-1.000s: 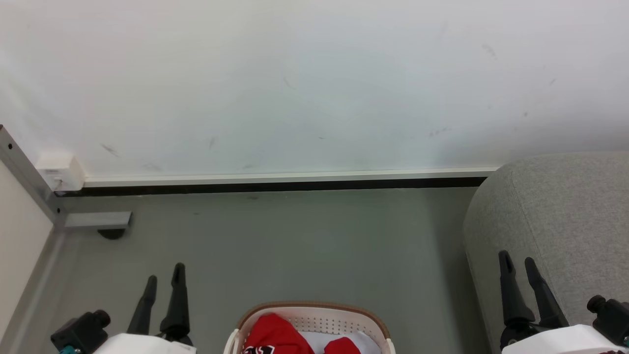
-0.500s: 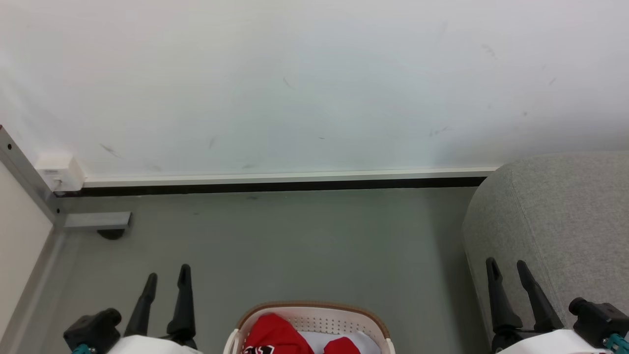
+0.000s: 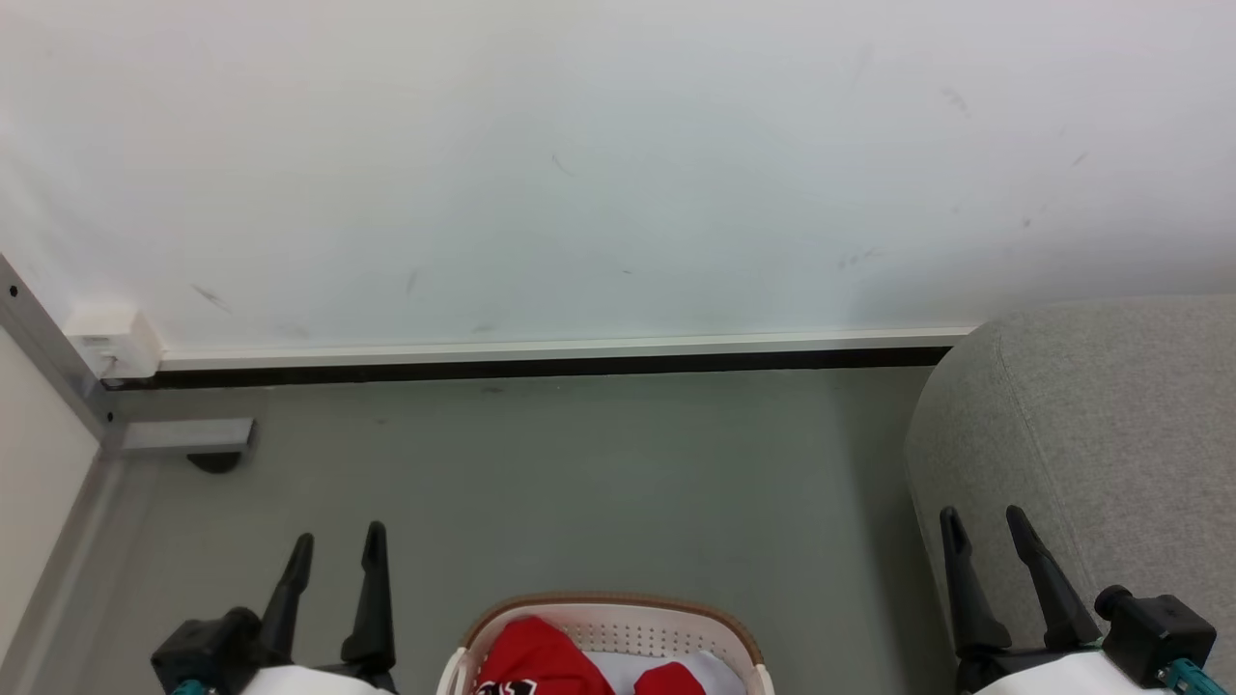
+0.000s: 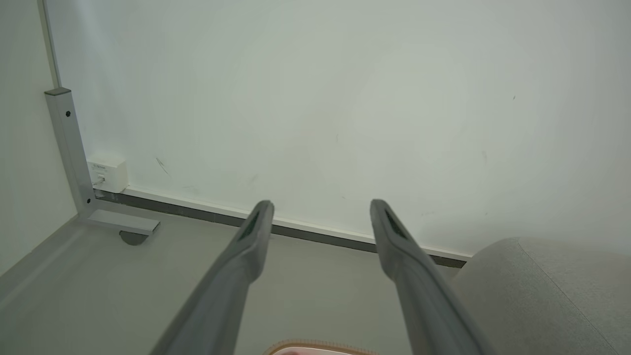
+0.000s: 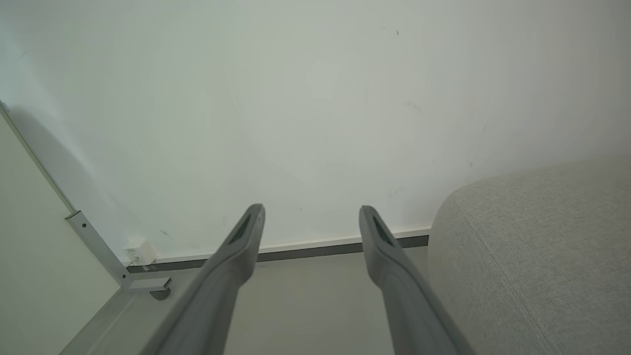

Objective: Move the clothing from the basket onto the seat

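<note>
The white basket (image 3: 618, 618) with its brown woven rim sits on the floor at the bottom centre of the head view; a sliver of that rim (image 4: 320, 345) peeks in below my left fingers. Red clothing (image 3: 536, 656) lies inside it, one piece with black-and-white print, over a white liner. The grey seat (image 3: 1110, 434) rises at the right, and also appears in both wrist views (image 4: 542, 291) (image 5: 532, 256). My left gripper (image 3: 338, 541) stands open and empty left of the basket. My right gripper (image 3: 985, 526) is open and empty in front of the seat's rounded corner.
A white wall (image 3: 618, 164) with a dark skirting strip (image 3: 541, 367) closes the far side. A metal post and foot (image 3: 174, 434) with a small white socket box (image 3: 111, 340) stand at the far left. Grey floor (image 3: 599, 483) lies between basket and wall.
Both grippers have drifted inward toward the basket: the left one to the right, the right one to the left and slightly lower. Both stay open. Basket and clothing have not moved.
</note>
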### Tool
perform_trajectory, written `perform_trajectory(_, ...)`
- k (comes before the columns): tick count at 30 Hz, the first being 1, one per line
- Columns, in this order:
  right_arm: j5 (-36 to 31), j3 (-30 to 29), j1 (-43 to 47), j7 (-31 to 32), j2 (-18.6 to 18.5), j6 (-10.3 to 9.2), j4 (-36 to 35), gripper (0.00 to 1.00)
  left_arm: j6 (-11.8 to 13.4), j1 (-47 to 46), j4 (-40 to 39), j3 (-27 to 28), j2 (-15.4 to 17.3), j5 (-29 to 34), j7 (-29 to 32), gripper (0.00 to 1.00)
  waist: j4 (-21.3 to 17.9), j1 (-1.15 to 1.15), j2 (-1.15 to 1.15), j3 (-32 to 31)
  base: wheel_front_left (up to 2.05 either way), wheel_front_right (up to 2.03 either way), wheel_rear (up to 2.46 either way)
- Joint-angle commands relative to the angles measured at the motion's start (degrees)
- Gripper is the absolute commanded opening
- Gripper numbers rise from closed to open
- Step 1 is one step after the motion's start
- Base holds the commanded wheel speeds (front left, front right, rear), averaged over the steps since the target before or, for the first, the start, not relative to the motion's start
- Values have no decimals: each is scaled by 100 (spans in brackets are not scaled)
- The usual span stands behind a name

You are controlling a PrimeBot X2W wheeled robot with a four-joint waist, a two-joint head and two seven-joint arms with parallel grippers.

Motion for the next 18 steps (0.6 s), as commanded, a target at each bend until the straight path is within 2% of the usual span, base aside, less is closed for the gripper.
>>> perform_trajectory(1,-159,8,-97,-54,-1,-9,-21,100,4,11,-58,-3,51,170,-45,100,-4,0,0,-1,0,0,0)
perform_trajectory(18,-689,98,-47,-261,5,-10,-99,100,-60,29,-113,58,-42,617,-255,100,-19,0,0,-2,0,0,0)
